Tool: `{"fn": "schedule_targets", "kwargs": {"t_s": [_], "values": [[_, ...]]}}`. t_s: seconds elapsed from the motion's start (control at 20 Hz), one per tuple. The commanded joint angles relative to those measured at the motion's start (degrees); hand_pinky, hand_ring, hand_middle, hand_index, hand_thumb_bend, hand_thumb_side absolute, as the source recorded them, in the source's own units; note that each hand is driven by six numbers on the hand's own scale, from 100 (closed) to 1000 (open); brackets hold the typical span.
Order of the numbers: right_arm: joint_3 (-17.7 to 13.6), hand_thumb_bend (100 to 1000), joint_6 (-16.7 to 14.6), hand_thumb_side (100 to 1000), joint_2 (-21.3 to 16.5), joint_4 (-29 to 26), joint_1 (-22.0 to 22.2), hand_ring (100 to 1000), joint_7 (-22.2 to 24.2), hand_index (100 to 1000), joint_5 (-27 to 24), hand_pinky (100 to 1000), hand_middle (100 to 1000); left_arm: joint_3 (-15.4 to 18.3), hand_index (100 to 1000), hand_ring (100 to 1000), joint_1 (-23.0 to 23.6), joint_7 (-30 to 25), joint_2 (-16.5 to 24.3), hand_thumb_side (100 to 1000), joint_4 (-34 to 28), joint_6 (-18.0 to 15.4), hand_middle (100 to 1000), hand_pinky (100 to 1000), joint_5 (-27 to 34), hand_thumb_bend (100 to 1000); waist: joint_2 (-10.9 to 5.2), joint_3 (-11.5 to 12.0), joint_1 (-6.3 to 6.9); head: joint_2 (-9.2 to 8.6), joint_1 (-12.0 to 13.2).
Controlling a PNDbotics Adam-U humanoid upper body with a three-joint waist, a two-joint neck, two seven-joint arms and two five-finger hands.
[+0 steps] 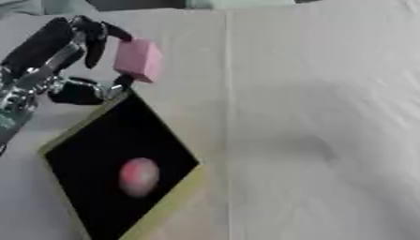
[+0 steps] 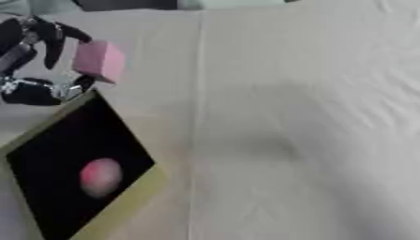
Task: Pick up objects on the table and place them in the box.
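Left eye view: the left robot hand [image 1: 78, 51] pinches a pink block [image 1: 138, 59] between fingers and thumb, holding it in the air just beyond the far corner of the box [image 1: 176, 197]. A reddish ball [image 1: 138, 176] already lies on the box's dark floor, so one thing looks done and the block is on its way.

Right eye view: the cloth-covered counter [image 2: 303, 131] shows nothing else to collect, and nothing blocks the way down into the box. The right robot hand is not visible.
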Motion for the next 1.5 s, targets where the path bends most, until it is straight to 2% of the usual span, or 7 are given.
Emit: {"fn": "schedule_targets", "kwargs": {"t_s": [0.05,0.2,0.55,1.05,1.5], "values": [[-1.1,505,-0.1,976,-0.8,-0.9,-0.3,742,-0.7,768,0.5,772,649,1.2,401,278,1.8,2.3,0.2,100,-5.7,2.4,223,431,-2.3,367,-1.04,0.2,-0.55,0.12,-0.8],[-1.3,504,-0.2,977,-0.7,-0.9,-0.1,742,-1.1,767,0.7,772,649,1.3,400,278,3.7,3.2,-0.3,100,-8.5,4.2,223,429,-4.7,370,-1.16,0.5,-1.06,0.15,-0.9],[-1.4,505,-0.2,979,-0.5,-0.9,0.1,742,-1.4,767,0.8,771,649,0.4,398,274,7.0,4.0,-1.0,100,-8.9,3.8,219,429,-7.4,371,-1.46,0.9,-1.63,0.20,-0.5],[-1.7,512,0.1,977,-0.5,-0.9,0.9,742,-1.9,766,1.0,770,649,-0.3,394,269,12.2,2.1,-0.4,100,-8.9,1.6,214,429,-9.8,362,-1.62,1.9,-1.78,0.30,-0.5],[-1.8,514,0.1,980,-0.4,-0.9,1.1,742,-2.0,767,1.2,770,649,-0.3,400,278,15.9,-2.7,0.3,100,-8.9,-1.0,223,434,-8.7,363,-1.66,2.7,-2.02,0.12,-0.7]]}}
